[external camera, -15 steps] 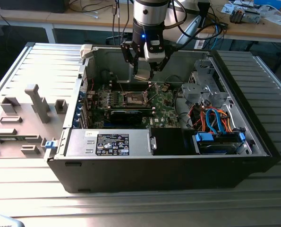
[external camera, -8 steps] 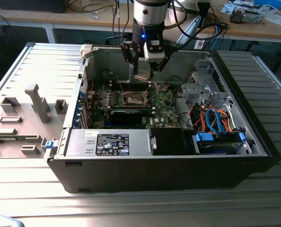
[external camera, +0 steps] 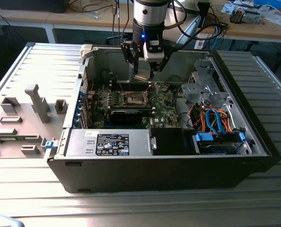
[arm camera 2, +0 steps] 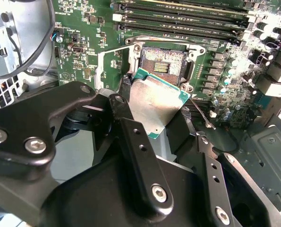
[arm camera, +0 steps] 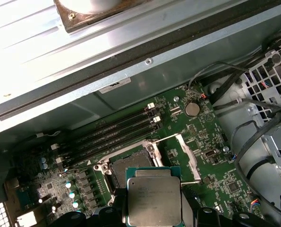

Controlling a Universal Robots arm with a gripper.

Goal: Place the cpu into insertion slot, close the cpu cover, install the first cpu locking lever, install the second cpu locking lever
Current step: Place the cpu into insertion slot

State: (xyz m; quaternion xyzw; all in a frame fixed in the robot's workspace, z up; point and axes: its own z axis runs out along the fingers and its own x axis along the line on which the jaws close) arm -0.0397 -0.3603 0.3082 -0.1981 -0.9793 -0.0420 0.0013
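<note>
My gripper hangs inside the open computer case, shut on the cpu. The cpu is a flat square chip with a dull silver top and green edge, held tilted between the black fingers. It hovers a little above and beside the insertion slot, whose brownish contact field lies bare. The slot shows just beyond the cpu in the first wrist view. The cpu cover, a thin silver frame, stands swung open at the slot's side. A thin wire locking lever sticks out, unlatched.
Long memory slots run beside the socket. The case wall rises behind the board. A drive cage with blue and orange cables fills the exterior view's right. The power supply lies along the front. A grey side panel lies at the exterior view's left.
</note>
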